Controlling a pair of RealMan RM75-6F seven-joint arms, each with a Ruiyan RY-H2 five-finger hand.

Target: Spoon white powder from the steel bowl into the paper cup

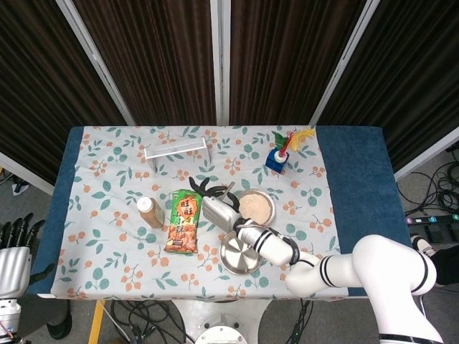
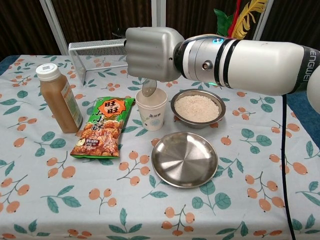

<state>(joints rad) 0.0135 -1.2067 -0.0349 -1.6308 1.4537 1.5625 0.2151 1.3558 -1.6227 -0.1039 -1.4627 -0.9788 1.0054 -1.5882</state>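
My right hand (image 2: 151, 54) (image 1: 218, 210) grips a metal spoon (image 2: 149, 88) and hangs right over the white paper cup (image 2: 152, 111). The spoon's bowl is tipped down just above the cup's mouth. From the head camera the hand hides the cup. To the right of the cup stands the steel bowl (image 2: 197, 108) (image 1: 256, 206), filled with white powder. My left hand (image 1: 14, 236) is off the table at the far left edge of the head view, fingers apart and holding nothing.
An empty steel plate (image 2: 185, 159) (image 1: 240, 254) lies in front of the bowl. A snack packet (image 2: 101, 127) and a brown bottle (image 2: 59, 98) are left of the cup. A wire rack (image 2: 100, 55) and a blue feathered holder (image 1: 276, 159) stand at the back.
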